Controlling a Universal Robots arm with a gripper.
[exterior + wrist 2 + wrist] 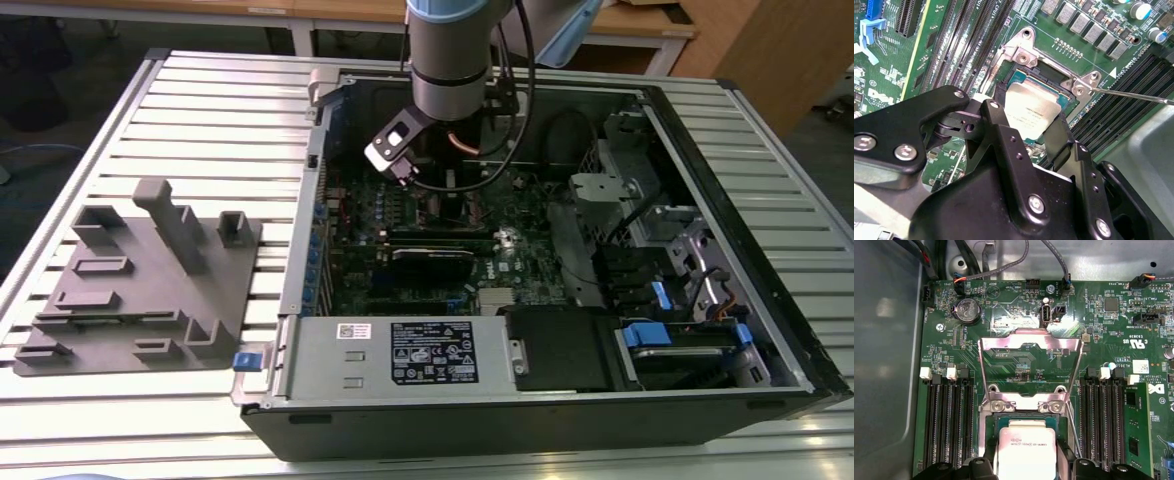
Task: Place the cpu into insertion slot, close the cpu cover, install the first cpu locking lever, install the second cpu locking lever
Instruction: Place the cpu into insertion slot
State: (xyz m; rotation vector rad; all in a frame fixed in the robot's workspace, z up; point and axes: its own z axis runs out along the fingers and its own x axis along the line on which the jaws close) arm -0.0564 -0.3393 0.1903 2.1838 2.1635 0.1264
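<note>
Arm [454,60] reached straight down into the open computer case [747,200], which lay on its side on the slatted table [200,120]. Gripper [434,185] sat low over the far part of the motherboard [1004,315].

Pincer state: in both wrist views the black fingers [999,117] flanked the cpu [1031,107] and touched two opposite edges, so the gripper [1029,120] was clamped on the chip.

Cpu [1026,445] location: silver face up, square over the insertion slot [988,435], inside its metal rim. Couldn't tell whether it was fully seated or just above the contacts.

Cpu cover [1029,344] was open, swung back on its hinge at the slot's edge, with green board visible through its window. It wasn't touching the chip.

One thin locking lever [1134,94] stuck out as a bare rod just beside the slot's corner, unlatched and clear of the cover.

Memory slots [946,420] ran along both sides of the socket. A coin battery [966,310] sat beyond the open cover.

In the exterior view, the labelled power supply [427,350] was at the near edge of the case. A grey fixture block [134,280] sat on the table at the exterior view's left, well apart from the case.
</note>
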